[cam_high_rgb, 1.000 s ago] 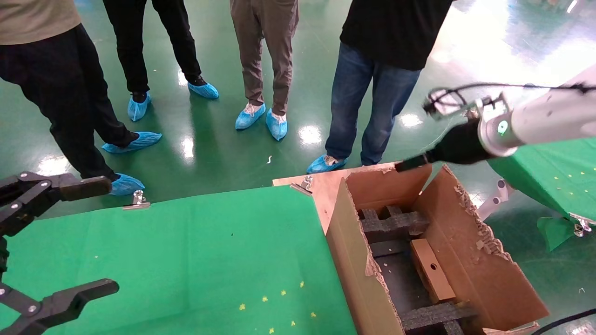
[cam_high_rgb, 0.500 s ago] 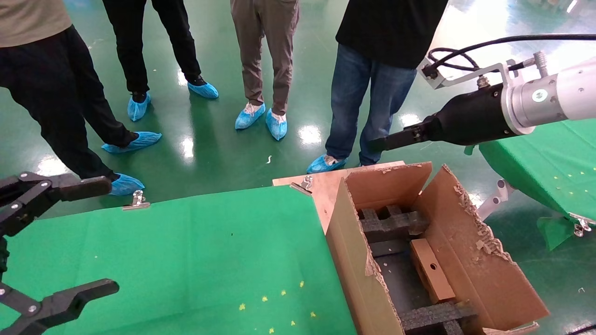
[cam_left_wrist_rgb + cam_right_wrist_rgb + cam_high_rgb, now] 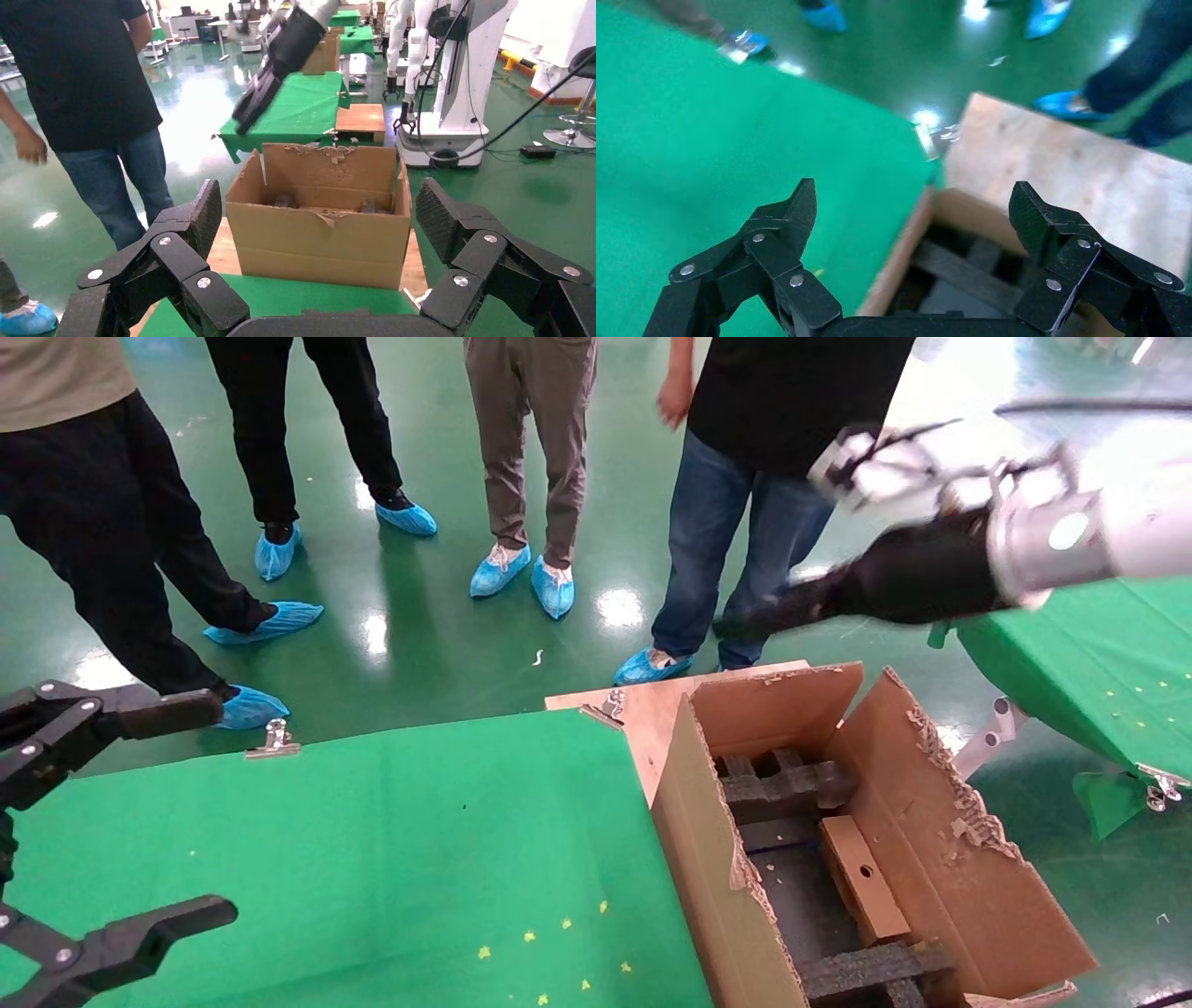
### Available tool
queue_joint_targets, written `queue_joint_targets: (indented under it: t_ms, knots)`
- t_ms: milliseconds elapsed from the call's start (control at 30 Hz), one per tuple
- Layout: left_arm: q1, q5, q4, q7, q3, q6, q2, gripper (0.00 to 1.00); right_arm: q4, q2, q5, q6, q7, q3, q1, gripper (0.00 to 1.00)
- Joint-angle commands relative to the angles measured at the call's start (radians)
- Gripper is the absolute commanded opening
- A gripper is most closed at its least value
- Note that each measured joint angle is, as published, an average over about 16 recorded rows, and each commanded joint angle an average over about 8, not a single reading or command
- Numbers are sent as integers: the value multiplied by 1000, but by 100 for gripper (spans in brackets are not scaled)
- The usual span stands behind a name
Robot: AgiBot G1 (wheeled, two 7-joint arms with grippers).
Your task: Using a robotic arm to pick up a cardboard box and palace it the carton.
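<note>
The box (image 3: 863, 877) lies inside the carton (image 3: 978, 887), resting among the black foam (image 3: 782, 789) with its holed narrow side up, leaning near the carton's right wall. The carton stands open on a wooden board (image 3: 652, 710) just beside the green tabletop (image 3: 372, 840), its flaps torn and ragged. The right arm (image 3: 1108, 537) reaches out above the carton's far edge, and its claw (image 3: 912, 210) is spread wide and holds nothing; the right wrist view looks down past its fingers (image 3: 793, 217) onto the carton's corner, the foam and the green cloth. The left claw (image 3: 140, 812) hangs at the near left edge of the tabletop, also wide and empty, its pads (image 3: 207, 217) framing the carton (image 3: 320, 210) in the left wrist view, with the right claw (image 3: 256, 98) seen above that carton. Four people (image 3: 773, 430) in blue shoe covers (image 3: 549, 584) stand on the green floor (image 3: 447, 626) beyond the tabletop.
</note>
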Motion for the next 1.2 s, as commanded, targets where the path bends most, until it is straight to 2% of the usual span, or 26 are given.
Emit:
queue_joint_targets:
  t_ms: [33,1200]
  knots:
    - [0,0,0,0,0,0,0,100,10,-1,18,-10,-27,31,-27,100]
    - [0,0,0,0,0,0,0,100,215,-16,380,-219,-579,662,-582,100]
